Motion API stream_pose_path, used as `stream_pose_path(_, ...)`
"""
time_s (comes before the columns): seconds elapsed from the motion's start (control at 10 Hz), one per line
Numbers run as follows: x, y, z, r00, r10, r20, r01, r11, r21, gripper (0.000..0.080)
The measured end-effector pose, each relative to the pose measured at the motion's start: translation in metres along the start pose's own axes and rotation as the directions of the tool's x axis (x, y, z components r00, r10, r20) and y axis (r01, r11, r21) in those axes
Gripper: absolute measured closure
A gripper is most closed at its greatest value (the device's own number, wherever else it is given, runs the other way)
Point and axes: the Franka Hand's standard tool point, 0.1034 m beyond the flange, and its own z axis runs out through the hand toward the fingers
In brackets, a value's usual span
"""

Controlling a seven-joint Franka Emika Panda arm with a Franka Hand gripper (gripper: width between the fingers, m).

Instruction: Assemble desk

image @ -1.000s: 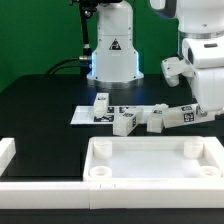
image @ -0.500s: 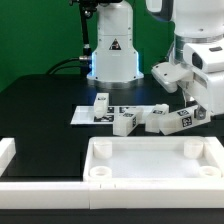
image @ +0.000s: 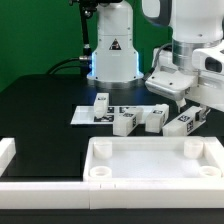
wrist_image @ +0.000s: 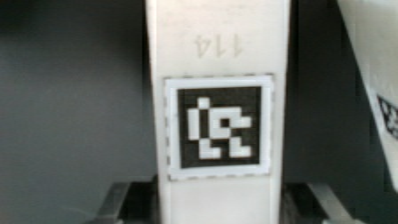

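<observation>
The white rimmed desk tabletop point(image: 150, 160) lies at the front with round sockets in its corners. Behind it, three white tagged legs stand loose: one point(image: 101, 106) towards the exterior view's left, one point(image: 124, 121) in the middle, one point(image: 155, 118) beside it. My gripper point(image: 190, 112) is at the exterior view's right, shut on the fourth leg point(image: 184, 123), which is tilted just above the tabletop's far rim. In the wrist view this leg point(wrist_image: 217, 90) fills the middle, tag facing the camera, between my gripper's point(wrist_image: 217, 200) fingers point(wrist_image: 130, 200).
The marker board point(image: 84, 116) lies flat under and behind the loose legs. Low white border walls point(image: 40, 186) run along the front and the exterior view's left. The robot's base point(image: 112, 50) stands at the back on the black table.
My arm has swung towards the exterior view's left and come lower, carrying the held leg down closer to the tabletop's far rim. The loose leg nearest my gripper has shifted slightly; the other two have not moved.
</observation>
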Motion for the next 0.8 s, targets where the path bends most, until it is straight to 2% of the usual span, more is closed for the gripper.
stream_pose_path(0.1, 0.001, 0.0, 0.0, 0.999, -0.033, 0.008, 0.033, 0.999, 0.0, 0.0514)
stream_pose_path(0.2, 0.017, 0.002, 0.002, 0.991, -0.136, 0.011, 0.136, 0.991, -0.008, 0.0514)
stream_pose_path(0.3, 0.025, -0.003, 0.006, 0.97, -0.241, -0.004, 0.241, 0.97, -0.004, 0.0514)
stream_pose_path(0.5, 0.017, -0.006, 0.007, 0.94, -0.341, 0.008, 0.341, 0.94, 0.005, 0.0514)
stream_pose_path(0.7, 0.018, -0.007, 0.008, 0.935, -0.355, 0.013, 0.355, 0.935, 0.009, 0.0514)
stream_pose_path(0.8, 0.035, -0.004, 0.01, 0.936, -0.351, 0.005, 0.351, 0.936, -0.001, 0.0514)
